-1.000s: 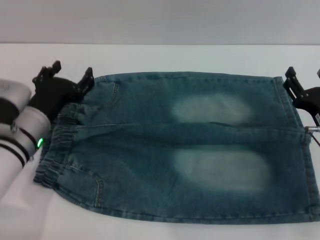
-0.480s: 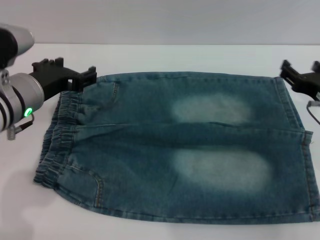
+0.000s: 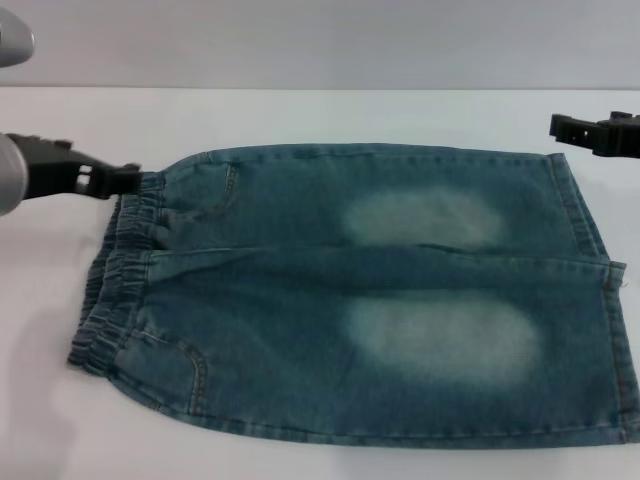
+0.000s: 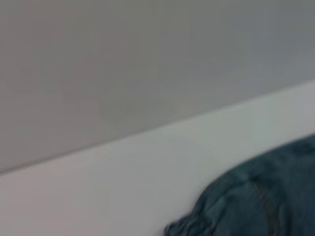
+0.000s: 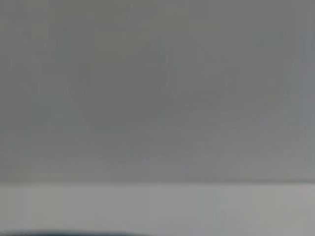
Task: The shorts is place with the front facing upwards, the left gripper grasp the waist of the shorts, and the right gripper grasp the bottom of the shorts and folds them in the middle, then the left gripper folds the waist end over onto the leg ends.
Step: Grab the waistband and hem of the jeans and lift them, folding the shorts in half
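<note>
The shorts (image 3: pixel 360 290) lie flat and unfolded on the white table (image 3: pixel 300 115), front up, with pale faded patches on both legs. The puckered waist (image 3: pixel 120 270) is at the left, and the leg ends (image 3: pixel 600 290) are at the right. My left gripper (image 3: pixel 95 172) hovers open just off the far left corner of the waist and holds nothing. Beyond the far right corner of the leg ends, my right gripper (image 3: pixel 592 128) is open and clear of the cloth. The left wrist view shows one edge of the shorts (image 4: pixel 266 196).
A grey wall (image 3: pixel 320 40) rises behind the table's far edge. White table surface surrounds the shorts on all sides. The right wrist view shows the wall (image 5: pixel 157 88), a strip of table (image 5: pixel 157 206) and a sliver of the shorts.
The left gripper has drawn back to the left, off the waist corner. The right gripper has moved up and away from the leg ends. The shorts have not moved.
</note>
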### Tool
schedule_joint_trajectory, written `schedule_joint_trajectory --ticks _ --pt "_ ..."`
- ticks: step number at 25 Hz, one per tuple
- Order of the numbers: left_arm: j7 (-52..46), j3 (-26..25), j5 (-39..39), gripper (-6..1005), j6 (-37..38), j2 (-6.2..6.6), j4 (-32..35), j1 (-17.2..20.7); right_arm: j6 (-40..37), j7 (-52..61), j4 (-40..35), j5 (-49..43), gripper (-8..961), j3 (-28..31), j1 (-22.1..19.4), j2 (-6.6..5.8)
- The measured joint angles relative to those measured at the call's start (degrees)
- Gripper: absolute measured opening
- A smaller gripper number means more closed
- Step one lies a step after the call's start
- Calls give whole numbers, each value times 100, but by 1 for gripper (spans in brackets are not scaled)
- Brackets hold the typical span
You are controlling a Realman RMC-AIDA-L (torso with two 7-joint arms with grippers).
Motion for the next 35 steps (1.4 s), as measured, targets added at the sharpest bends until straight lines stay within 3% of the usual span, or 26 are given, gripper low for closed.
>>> schedule_joint_trajectory --ticks 3,6,12,23,35 --pt "-52 -107 143 813 -412 1 -29 -124 1259 561 266 -910 767 333 534 0" --pt "-28 -220 118 814 -918 8 -24 -283 2318 513 360 -938 767 656 927 12" --pt "33 -326 67 814 -1619 8 17 -329 3410 523 942 -772 768 1091 901 36" --pt "-96 -402 124 805 -2584 1 242 -299 3676 591 1417 -787 767 1472 189 59" --pt "-283 -269 80 773 -2698 -22 867 -656 3380 535 1337 -1125 768 1388 308 73"
